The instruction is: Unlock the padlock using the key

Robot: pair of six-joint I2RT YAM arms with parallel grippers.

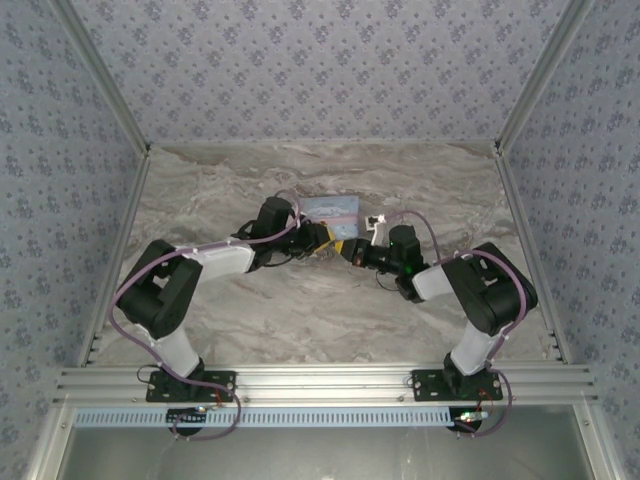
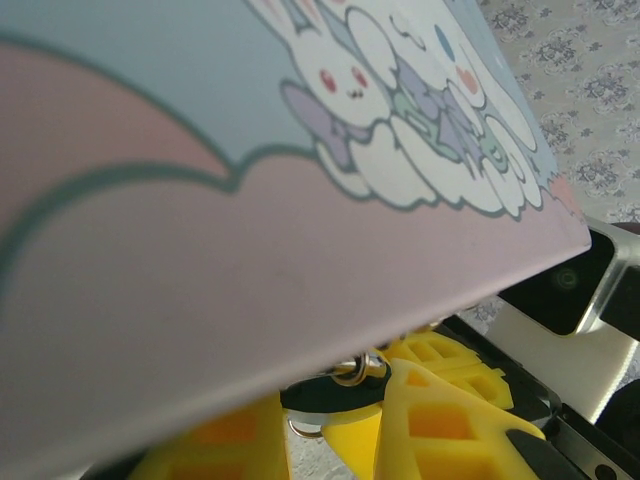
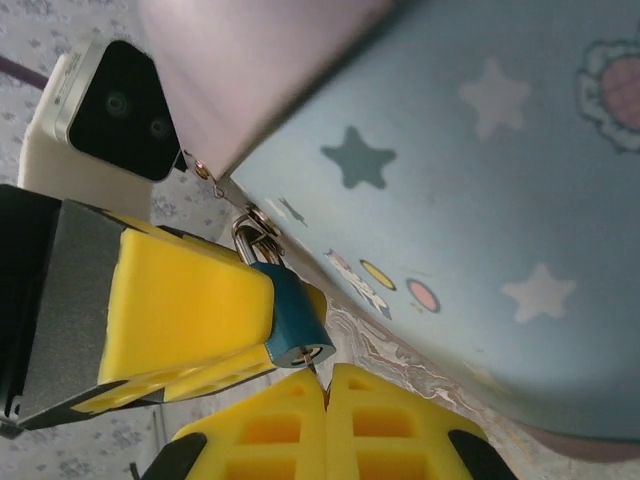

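Hanging padlock (image 3: 290,312) tilted, keyhole (image 3: 305,352) twd right pincer (image 3: 327,385).

A pale blue cartoon-printed tin (image 1: 330,208) sits on the marble-patterned table (image 1: 300,325).

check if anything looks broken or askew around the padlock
Nothing stands out. The padlock is hooked to the clasp of the tin, shackle closed, pinched in the left gripper; the right gripper is shut close to its keyhole.
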